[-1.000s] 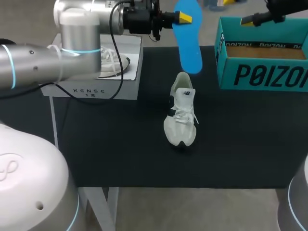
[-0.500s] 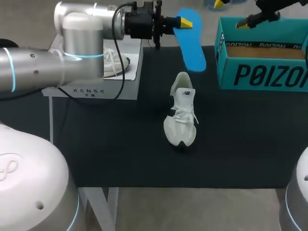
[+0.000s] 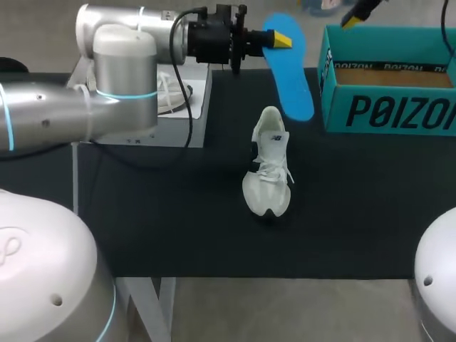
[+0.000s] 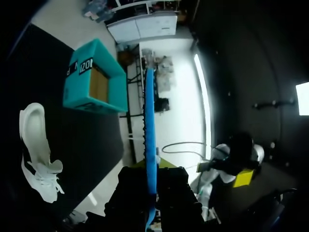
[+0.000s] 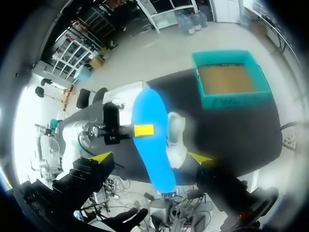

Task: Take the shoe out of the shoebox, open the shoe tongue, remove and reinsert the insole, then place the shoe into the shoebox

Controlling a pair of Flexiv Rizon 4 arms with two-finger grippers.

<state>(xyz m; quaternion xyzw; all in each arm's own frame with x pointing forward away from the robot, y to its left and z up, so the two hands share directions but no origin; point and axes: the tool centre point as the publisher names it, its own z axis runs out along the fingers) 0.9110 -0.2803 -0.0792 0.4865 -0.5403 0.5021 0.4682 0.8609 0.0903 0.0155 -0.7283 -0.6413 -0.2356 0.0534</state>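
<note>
A white shoe (image 3: pixel 268 171) stands upright mid-table, toe toward the front edge. My left gripper (image 3: pixel 276 40) is shut on the toe end of the blue insole (image 3: pixel 293 75), which hangs in the air behind the shoe, slanting toward the teal shoebox (image 3: pixel 388 110). In the left wrist view the insole (image 4: pixel 150 121) runs edge-on between the fingers, with the shoe (image 4: pixel 36 145) and the shoebox (image 4: pixel 94 79) beside it. My right gripper (image 5: pixel 150 157) stands open high above the table, over the insole (image 5: pixel 153 140) and shoe (image 5: pixel 175 137). Only one of its yellow fingertips (image 3: pixel 354 16) shows in the head view.
A grey stand (image 3: pixel 164 125) at the back left carries a second white shoe (image 3: pixel 171 89). The open shoebox (image 5: pixel 227 79) sits at the back right with a brown floor showing inside. A black cloth (image 3: pixel 178 228) covers the table.
My left gripper has carried the insole a little to the right, toward the shoebox. The right gripper has risen, almost leaving the head view. The shoe has not moved.
</note>
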